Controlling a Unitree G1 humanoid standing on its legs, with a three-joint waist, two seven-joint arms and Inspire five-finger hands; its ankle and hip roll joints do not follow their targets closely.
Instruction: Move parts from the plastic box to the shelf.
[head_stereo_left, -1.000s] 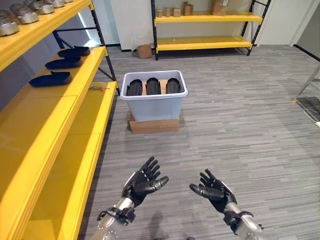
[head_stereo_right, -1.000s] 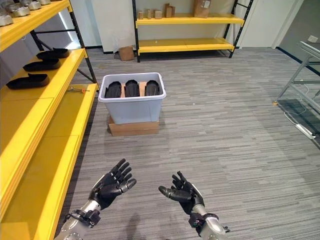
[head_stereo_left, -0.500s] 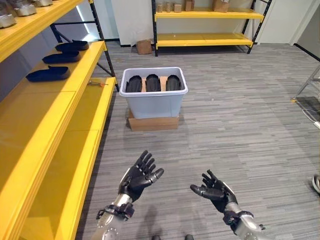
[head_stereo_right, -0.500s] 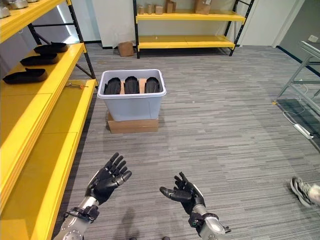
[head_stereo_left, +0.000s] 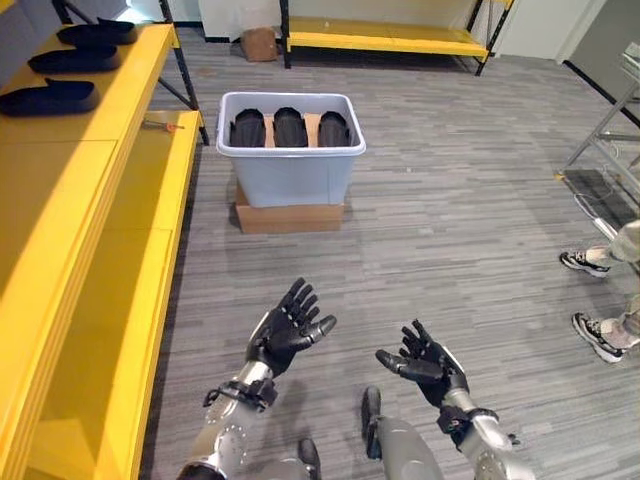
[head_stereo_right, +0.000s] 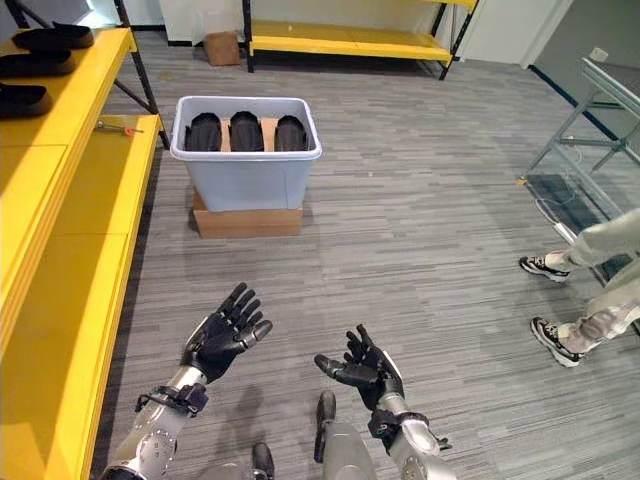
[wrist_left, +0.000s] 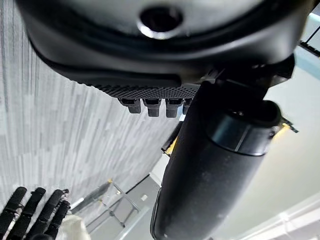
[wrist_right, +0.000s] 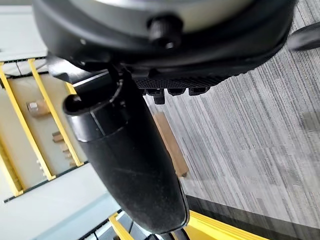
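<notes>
A pale grey plastic box (head_stereo_left: 290, 170) stands on a flat cardboard carton (head_stereo_left: 290, 216) on the floor ahead, with three black parts (head_stereo_left: 290, 128) side by side inside. Further black parts (head_stereo_left: 45, 97) lie on the yellow shelf (head_stereo_left: 70, 200) along the left. My left hand (head_stereo_left: 285, 331) and right hand (head_stereo_left: 425, 362) hover low in the foreground, palms up, fingers spread, both open and empty, well short of the box. In the left wrist view my left hand (wrist_left: 210, 150) fills the frame with the right hand's fingers (wrist_left: 30, 210) beyond it.
A person's legs and shoes (head_stereo_left: 600, 300) stand at the right. A metal frame (head_stereo_right: 590, 140) is at the far right. A second yellow shelf (head_stereo_left: 380, 35) and a small cardboard box (head_stereo_left: 258, 44) sit at the back. A small tool (head_stereo_left: 160, 125) lies on the lower shelf board.
The camera has tilted down and moved closer to the box. A person's legs have come into view at the right. Both hands stay open and empty.
</notes>
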